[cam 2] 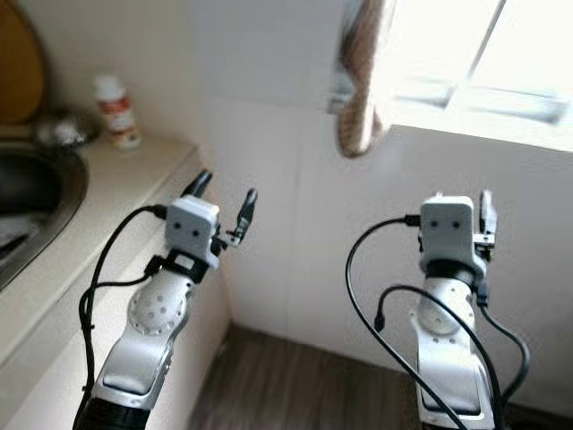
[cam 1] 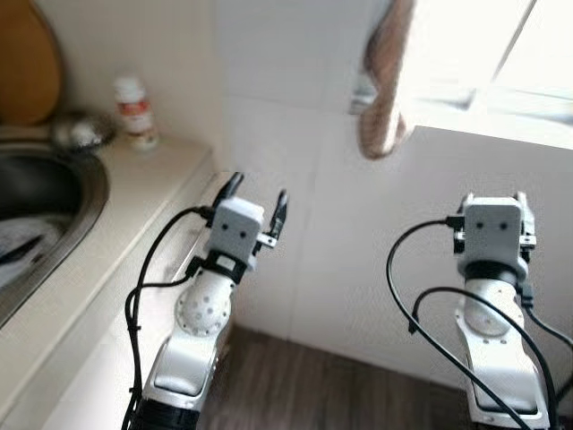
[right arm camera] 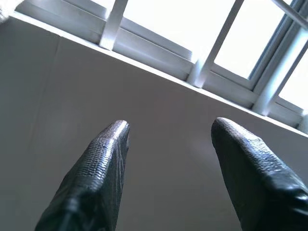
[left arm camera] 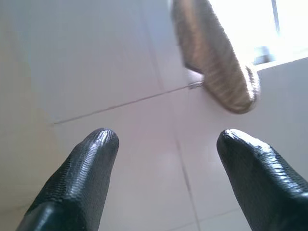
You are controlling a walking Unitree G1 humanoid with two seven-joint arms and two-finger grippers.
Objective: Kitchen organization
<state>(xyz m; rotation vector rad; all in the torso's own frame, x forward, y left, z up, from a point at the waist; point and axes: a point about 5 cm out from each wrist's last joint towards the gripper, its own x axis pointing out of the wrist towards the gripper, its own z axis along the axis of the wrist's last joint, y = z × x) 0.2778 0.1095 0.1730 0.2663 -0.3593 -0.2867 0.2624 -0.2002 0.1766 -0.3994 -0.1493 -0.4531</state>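
Kitchen corner: white tiled wall [cam 1: 295, 134] with thin grout lines, meeting a bright window [right arm camera: 202, 29] with pale metal frame bars above a sill; dark wood-grain floor [cam 1: 295, 376] below. To the robot's left, a beige worktop [cam 1: 143, 179], smooth and matt, its rounded edge running toward the wall. Set into it, a stainless steel sink [cam 1: 54, 193], round-rimmed and glossy, with something dark and white lying inside that cannot be made out. At the back of the worktop near the wall, a small white bottle [cam 1: 134, 109] with a red label, upright, standing just beside the sink rim. Next to it, a shiny metal rounded object [cam 1: 79, 131], perhaps a ladle bowl or lid, blurred. Behind that, a brown wooden board [cam 1: 27, 58] with a curved edge, leaning on the wall. Hanging on the tiled wall beside the window, a tan cloth [cam 1: 385, 81], coarse and knitted in texture, drooping in a rounded fold past a small metal fitting. Left claw [cam 1: 256, 199]: raised beside the worktop's edge, pointing up toward the wall and cloth, two black ribbed fingers [left arm camera: 82, 168] spread apart, nothing between them. Right claw [right arm camera: 168, 130]: raised before the wall beneath the window sill, well apart from the worktop, fingers spread, gripping nothing. Both arms silver, with black cables looping alongside.
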